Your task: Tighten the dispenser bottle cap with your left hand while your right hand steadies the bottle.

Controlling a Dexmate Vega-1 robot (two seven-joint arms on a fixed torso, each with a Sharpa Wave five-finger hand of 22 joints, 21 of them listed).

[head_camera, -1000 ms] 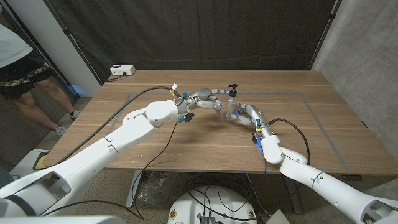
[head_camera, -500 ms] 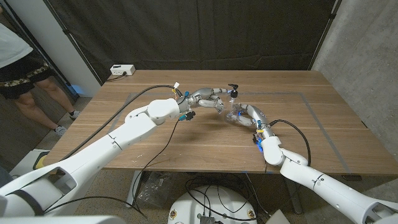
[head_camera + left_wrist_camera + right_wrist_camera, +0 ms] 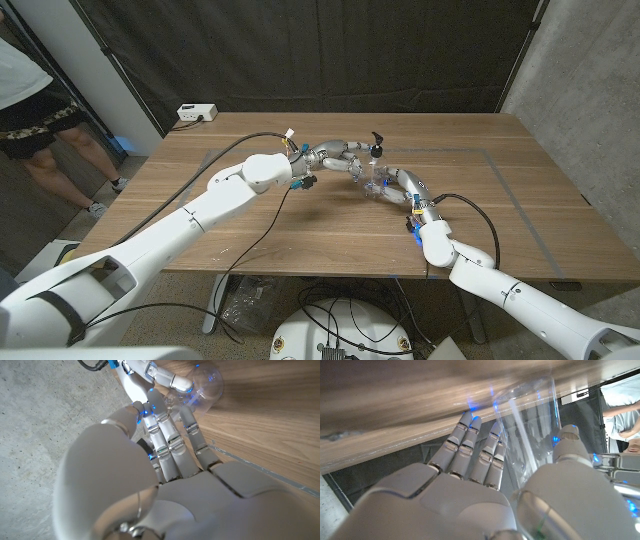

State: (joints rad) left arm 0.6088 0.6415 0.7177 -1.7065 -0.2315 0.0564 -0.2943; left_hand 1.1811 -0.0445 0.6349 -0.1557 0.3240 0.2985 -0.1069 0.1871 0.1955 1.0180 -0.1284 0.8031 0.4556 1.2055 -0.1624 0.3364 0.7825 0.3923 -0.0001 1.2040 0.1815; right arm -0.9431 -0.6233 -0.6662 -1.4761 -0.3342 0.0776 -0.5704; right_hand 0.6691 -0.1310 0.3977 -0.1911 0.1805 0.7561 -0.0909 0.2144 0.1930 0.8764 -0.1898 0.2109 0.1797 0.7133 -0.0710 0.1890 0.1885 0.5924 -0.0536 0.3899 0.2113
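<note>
The clear dispenser bottle (image 3: 377, 180) stands mid-table, a bit toward 12 o'clock, with the right hand (image 3: 398, 183) wrapped around it so it can't spin, while the left hand (image 3: 345, 157) seems to pinch its black pump cap (image 3: 375, 141) to turn it.

Clear dispenser bottle, upright on the bench

The dispenser bottle (image 3: 377, 178) is see-through plastic with a black pump cap (image 3: 375, 140) on top, standing near the bench's middle.
</note>
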